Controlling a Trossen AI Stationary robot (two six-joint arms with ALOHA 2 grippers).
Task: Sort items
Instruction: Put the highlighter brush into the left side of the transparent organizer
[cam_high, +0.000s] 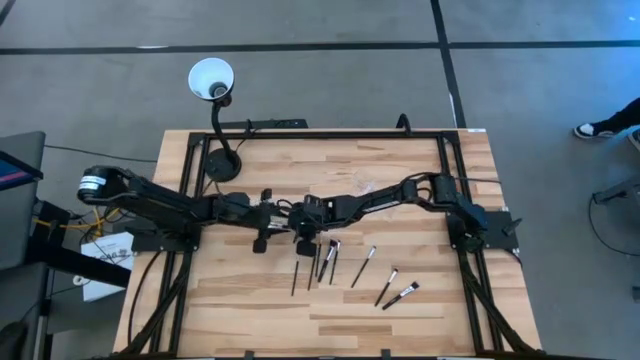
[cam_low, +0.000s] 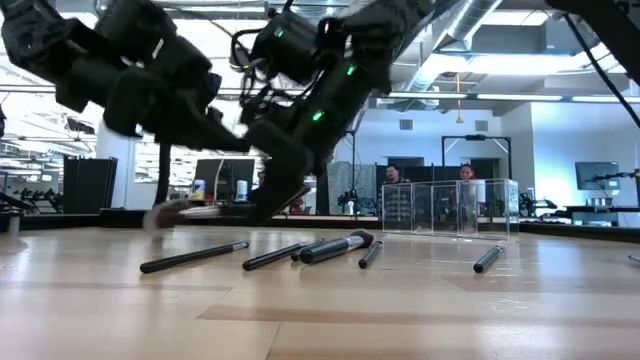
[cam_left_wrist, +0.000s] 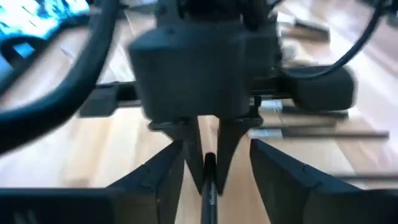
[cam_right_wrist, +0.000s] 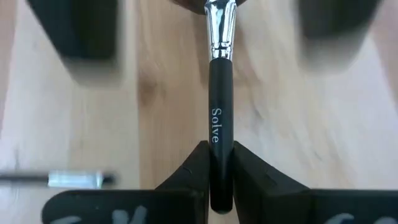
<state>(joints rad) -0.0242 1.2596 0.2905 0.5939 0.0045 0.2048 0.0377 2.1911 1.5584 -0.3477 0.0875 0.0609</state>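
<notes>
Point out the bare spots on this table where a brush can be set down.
Bare wood lies between the lamp base and the table's right rail, and along the near edge below the brushes. It is crowded at mid-table, where the left claw and right claw meet just above the brush row.

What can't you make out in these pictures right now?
- Held brush: its bristles are cut off by the right wrist view's edge; the right gripper is shut on its handle.
- Left gripper: open or shut is unreadable; the left wrist view is blurred.
- Brush count: the brushes on the table overlap and look tiny from above.
</notes>
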